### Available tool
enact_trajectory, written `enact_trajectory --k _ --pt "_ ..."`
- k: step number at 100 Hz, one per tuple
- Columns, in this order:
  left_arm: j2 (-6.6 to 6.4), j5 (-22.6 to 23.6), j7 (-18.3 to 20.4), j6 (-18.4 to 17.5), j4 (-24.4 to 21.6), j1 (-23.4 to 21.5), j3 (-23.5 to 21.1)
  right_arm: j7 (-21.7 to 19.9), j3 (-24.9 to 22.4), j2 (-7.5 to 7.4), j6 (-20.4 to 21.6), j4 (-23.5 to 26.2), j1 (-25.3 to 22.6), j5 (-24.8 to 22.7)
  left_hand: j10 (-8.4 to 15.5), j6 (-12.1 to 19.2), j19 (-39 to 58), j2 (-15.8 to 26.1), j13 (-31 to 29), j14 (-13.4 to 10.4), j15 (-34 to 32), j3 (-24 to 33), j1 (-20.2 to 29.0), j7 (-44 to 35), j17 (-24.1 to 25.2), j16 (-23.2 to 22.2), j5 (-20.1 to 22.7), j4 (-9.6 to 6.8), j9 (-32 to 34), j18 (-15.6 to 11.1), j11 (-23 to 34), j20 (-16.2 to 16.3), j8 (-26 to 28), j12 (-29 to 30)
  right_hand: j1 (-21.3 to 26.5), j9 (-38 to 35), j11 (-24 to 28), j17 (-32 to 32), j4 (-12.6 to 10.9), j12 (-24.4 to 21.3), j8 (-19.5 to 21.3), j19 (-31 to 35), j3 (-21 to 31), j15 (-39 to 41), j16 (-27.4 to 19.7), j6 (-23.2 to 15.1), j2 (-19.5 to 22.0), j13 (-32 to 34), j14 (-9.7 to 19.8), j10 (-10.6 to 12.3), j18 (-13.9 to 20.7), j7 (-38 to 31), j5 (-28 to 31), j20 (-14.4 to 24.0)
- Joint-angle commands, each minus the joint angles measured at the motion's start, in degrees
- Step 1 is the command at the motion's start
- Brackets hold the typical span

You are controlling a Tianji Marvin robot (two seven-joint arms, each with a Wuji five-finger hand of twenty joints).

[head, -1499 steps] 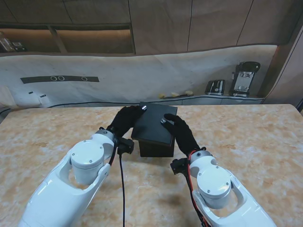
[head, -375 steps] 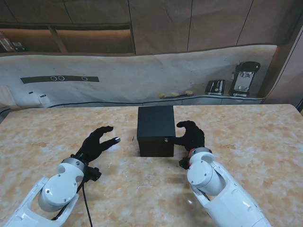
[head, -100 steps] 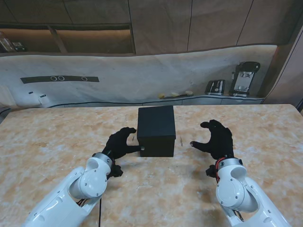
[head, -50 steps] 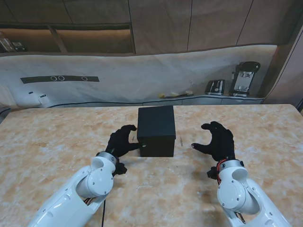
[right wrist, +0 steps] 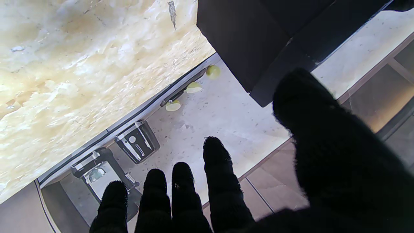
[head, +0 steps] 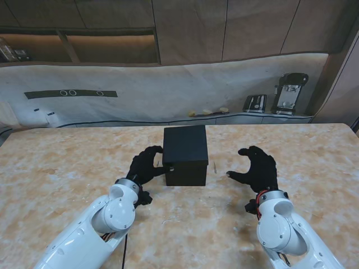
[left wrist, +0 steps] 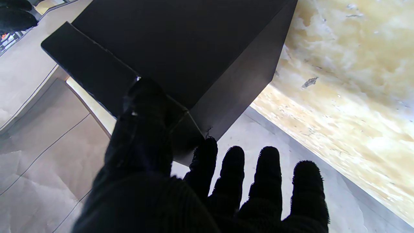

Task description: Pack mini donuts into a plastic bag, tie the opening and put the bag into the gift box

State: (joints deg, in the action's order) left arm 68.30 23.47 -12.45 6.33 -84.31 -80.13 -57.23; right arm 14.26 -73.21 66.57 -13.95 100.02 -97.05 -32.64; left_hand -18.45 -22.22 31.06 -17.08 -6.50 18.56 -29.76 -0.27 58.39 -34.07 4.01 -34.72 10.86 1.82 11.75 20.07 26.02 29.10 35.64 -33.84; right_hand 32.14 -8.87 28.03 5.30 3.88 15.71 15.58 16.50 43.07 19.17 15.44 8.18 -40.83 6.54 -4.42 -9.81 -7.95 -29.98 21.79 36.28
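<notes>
- Where the stand view gives the layout: closed black gift box (head: 185, 153) mid-counter (head: 61, 168), between both hands.
- Left robot hand (head: 147, 166) against box's left side; wrist view confirms thumb (left wrist: 145, 106) on lid edge, nothing gripped.
- Right robot hand (head: 255, 168) apart from box, fingers spread, empty.

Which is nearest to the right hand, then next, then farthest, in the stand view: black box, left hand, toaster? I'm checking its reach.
From the right hand:
1. Black box, just to its left, a gap between.
2. Left hand, beyond the box, on the box's left side.
3. Toaster, beyond the table's far edge.
</notes>
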Motion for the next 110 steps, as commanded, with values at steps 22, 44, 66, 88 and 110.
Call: enact_trajectory --k 22,44,66,88,110 --pt "0.39 -0.3 0.2 -1.3 -0.8 0.1 -0.3 -0.7 0.5 0.28 -0.3 0.3 -0.6 0.3 1.4 1.3 2.8 2.7 -0.9 -0.8 -2.2 0.3 2.9 -2.3 0.6 -1.2 -1.7 -0.84 -1.4 -1.8 3.1 -1.2 0.4 -1.4 -1.5 -1.0 -0.3 0.3 -1.5 -1.3 -0.2 -1.4 -0.7 0.0 0.1 -1.6 1.0 0.3 1.3 0.6 0.5 -0.5 -2.0 -0.6" --pt "0.59 -0.3 -0.7 -2.0 -0.4 0.4 -0.2 -0.7 0.7 0.30 -0.3 0.2 -0.7 0.5 1.5 1.5 7.1 3.4 -1.5 -0.7 -4.1 0.1 4.1 -3.9 0.6 -2.3 -1.5 -0.78 -0.9 -2.1 5.4 -0.7 0.5 -1.9 -1.6 -1.0 -0.3 0.3 -1.5 -1.3 -0.2 -1.5 -0.7 0.1 0.1 -1.7 1.0 0.4 1.4 0.6 0.5 -0.5 -1.9 -0.8" --pt "0.56 -0.6 -0.4 -1.0 -0.7 -0.1 -0.4 -0.9 0.8 0.28 -0.3 0.1 -0.6 0.6 1.4 1.0 5.7 2.1 -0.5 -0.7 -2.1 0.0 3.1 -1.8 1.0 -0.9 -1.8 -0.92 -1.3 -1.7 3.3 -2.9 -1.3 -0.1 -1.6 -1.0 -0.3 0.2 -1.5 -1.3 -0.2 -1.6 -0.8 0.1 0.1 -1.7 1.0 0.3 1.3 0.6 0.4 -0.5 -1.9 -0.9" --pt "-0.24 -0.8 1.7 -1.6 -2.5 -2.5 -2.5 -1.2 0.8 0.24 0.3 0.1 -0.1 0.9 1.6 1.4 -0.7 0.9 1.2 -1.5 2.4 0.7 1.9 3.9 1.4 2.1 -1.9 -1.20 -1.5 -1.2 -3.2 -4.2 -5.5 3.1 -1.7 -1.1 -0.1 0.2 -1.5 -1.2 -0.2 -1.0 -0.9 0.3 0.2 -1.7 1.1 0.5 1.4 0.6 0.6 -0.5 -1.4 -0.4" --pt "-1.63 -0.1 4.7 -4.4 -8.0 -7.0 -7.9 -2.2 0.3 0.02 2.9 0.2 1.4 1.3 1.7 3.2 -4.6 0.1 1.9 -1.9 4.9 0.3 0.6 7.0 1.4 3.5 -0.8 -1.18 -1.6 -1.4 -6.9 -2.8 -8.0 4.3 -1.9 -1.0 2.1 0.8 -1.5 -0.3 1.4 1.7 -0.8 1.8 0.8 -2.4 1.0 0.4 1.4 0.6 0.7 -2.0 1.8 2.3"
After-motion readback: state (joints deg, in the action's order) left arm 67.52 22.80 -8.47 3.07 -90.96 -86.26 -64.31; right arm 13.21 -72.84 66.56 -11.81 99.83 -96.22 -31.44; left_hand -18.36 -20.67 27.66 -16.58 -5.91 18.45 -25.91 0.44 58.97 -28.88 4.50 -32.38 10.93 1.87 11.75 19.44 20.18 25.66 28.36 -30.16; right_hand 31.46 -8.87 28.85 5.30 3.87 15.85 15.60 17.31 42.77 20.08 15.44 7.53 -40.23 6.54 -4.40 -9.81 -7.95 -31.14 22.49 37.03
